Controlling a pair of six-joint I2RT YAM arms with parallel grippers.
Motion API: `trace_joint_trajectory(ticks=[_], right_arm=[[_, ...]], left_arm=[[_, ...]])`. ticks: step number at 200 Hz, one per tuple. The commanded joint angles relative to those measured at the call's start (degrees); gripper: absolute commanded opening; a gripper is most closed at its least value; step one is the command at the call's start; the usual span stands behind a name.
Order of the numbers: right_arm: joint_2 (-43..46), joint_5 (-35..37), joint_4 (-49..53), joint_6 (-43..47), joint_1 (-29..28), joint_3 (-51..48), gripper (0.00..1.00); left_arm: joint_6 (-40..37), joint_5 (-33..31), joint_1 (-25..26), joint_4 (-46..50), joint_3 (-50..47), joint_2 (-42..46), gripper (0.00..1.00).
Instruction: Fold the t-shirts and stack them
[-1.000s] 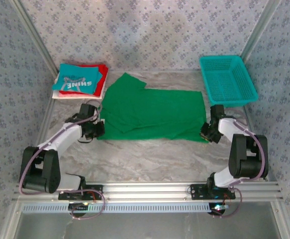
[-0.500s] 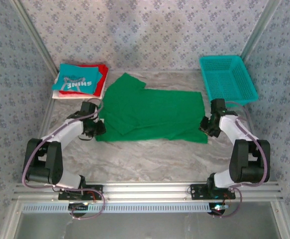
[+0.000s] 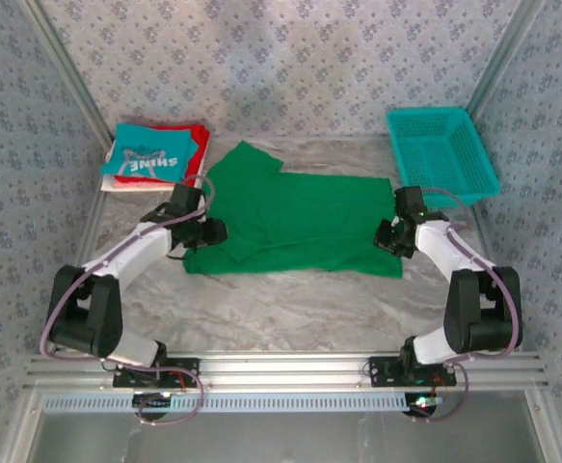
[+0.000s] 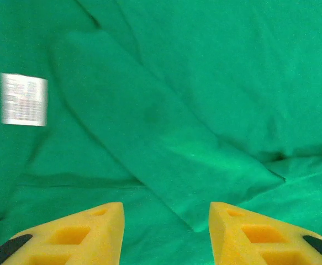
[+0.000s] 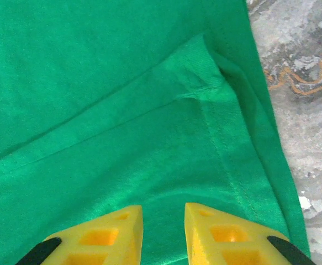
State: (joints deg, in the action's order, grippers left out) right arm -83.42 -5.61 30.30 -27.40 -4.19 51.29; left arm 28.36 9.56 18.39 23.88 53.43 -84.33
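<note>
Both arms have swung inward since a second ago: our left gripper [image 3: 210, 231] now hangs over the left edge of the green t-shirt [image 3: 300, 217] and our right gripper [image 3: 385, 237] over its right hem, each with fingers parted and empty. We see that shirt spread on the table [image 3: 290, 304], with the folded shirts [image 3: 152, 156] stacked at the far left.

My left fingers [image 4: 108, 218] are over the spread shirt [image 3: 300, 222]. Folded flap [image 4: 166, 149] lies straight ahead of them, care label [image 4: 24, 99] ahead-left. My right fingers [image 5: 194, 221] are over the same shirt's other end, with the hem [image 5: 227, 138] just ahead and the table [image 5: 304, 110] off their right side. Shirt stack [image 3: 153, 156] lies beyond the left fingers, basket [image 3: 441, 152] beyond the right ones.
</note>
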Motion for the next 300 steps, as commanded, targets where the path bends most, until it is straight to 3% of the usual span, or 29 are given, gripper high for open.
trace_joint_trajectory(ticks=[1, 66, 94, 111, 144, 163, 182, 202, 212, 300], right_arm=[[-1.18, 0.04, -0.57, -0.26, -0.81, 1.44, 0.28], [-2.59, -0.29, -1.34, -0.22, -1.08, 1.51, 0.28], [-2.97, -0.39, -1.68, -0.11, -1.09, 1.20, 0.28], [-3.20, -0.59, -1.59, -0.02, -1.00, 1.30, 0.28], [-3.00, -0.63, -1.26, 0.16, -1.00, 1.43, 0.28], [-2.81, -0.66, -1.19, 0.24, -1.00, 1.57, 0.28], [-2.23, -0.66, -0.76, 0.20, -1.00, 1.72, 0.28], [-1.51, -0.31, -0.60, 0.37, -1.01, 1.46, 0.28], [-1.52, -0.06, -0.47, 0.41, -1.00, 1.49, 0.29], [-2.30, -0.63, -1.19, 0.58, -1.00, 1.56, 0.29]], left_arm=[[2.93, 2.80, 1.02, -1.93, 0.60, -4.17, 0.45], [4.38, 0.52, 5.31, -1.58, 4.19, -11.11, 0.47], [4.42, -0.30, 5.49, -3.02, 3.62, -12.23, 0.43], [4.25, -1.33, 5.51, -3.20, 3.61, -12.74, 0.30], [3.92, -1.83, 5.51, -3.40, 4.18, -12.54, 0.16], [3.70, -1.94, 5.51, -2.83, 4.98, -12.22, 0.00], [4.82, -2.19, 6.16, -2.42, 4.24, -9.82, 0.00], [6.64, -4.59, 7.70, -2.85, 1.20, -5.36, 0.21], [7.59, -4.87, 8.34, -3.06, -0.20, -3.83, 0.25], [11.10, -4.86, 10.96, -6.34, -4.65, -6.48, 0.31]])
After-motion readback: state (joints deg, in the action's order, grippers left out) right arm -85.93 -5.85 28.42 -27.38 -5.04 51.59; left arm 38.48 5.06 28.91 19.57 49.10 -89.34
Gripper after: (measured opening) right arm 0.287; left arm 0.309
